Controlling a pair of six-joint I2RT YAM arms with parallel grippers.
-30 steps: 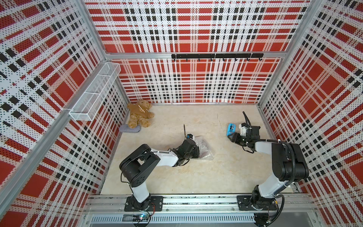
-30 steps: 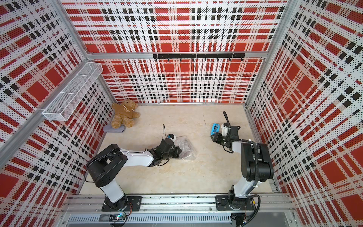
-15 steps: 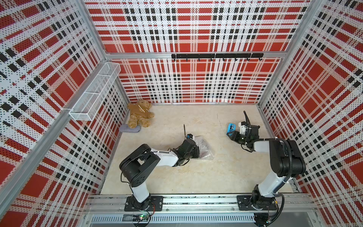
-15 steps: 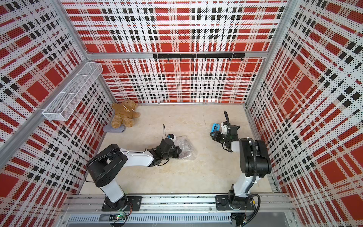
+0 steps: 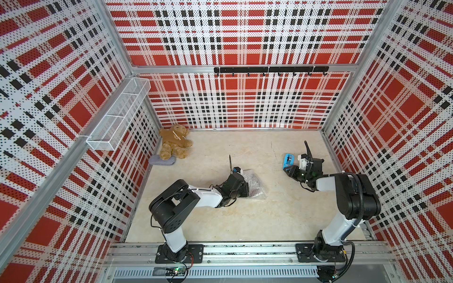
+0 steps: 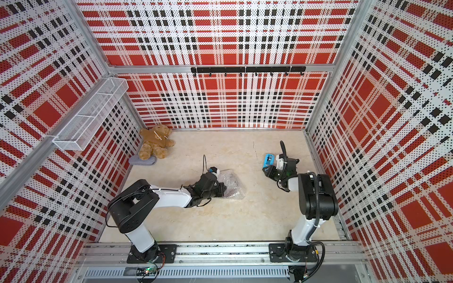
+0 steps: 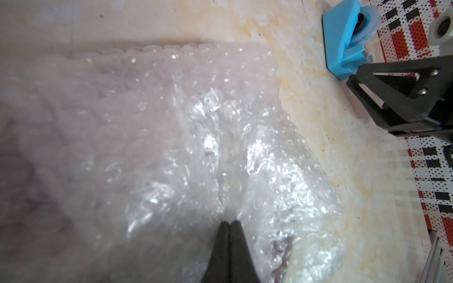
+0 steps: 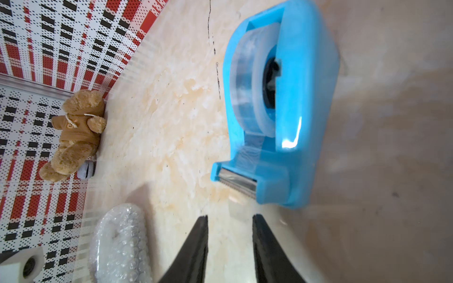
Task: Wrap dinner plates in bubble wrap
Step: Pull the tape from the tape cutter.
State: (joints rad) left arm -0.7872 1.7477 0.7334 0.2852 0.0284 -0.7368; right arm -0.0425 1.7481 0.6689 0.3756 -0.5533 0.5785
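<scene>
Checked walls of red, black and white stand around a pale table. Near the middle of it lies the bubble wrap, folded into a shiny, crinkly bundle. A dim reddish patch shows through it, but the plate cannot be made out. The left pincer sits low at the bundle's edge, its two tips pressed together right on a crease of the wrap. I cannot tell if any wrap is nipped between them. Well apart, toward the right wall, the right pincer is spread a little, just beside the cutter end of a blue tape dispenser. Far off, a teddy bear sits in the back left corner.
</scene>
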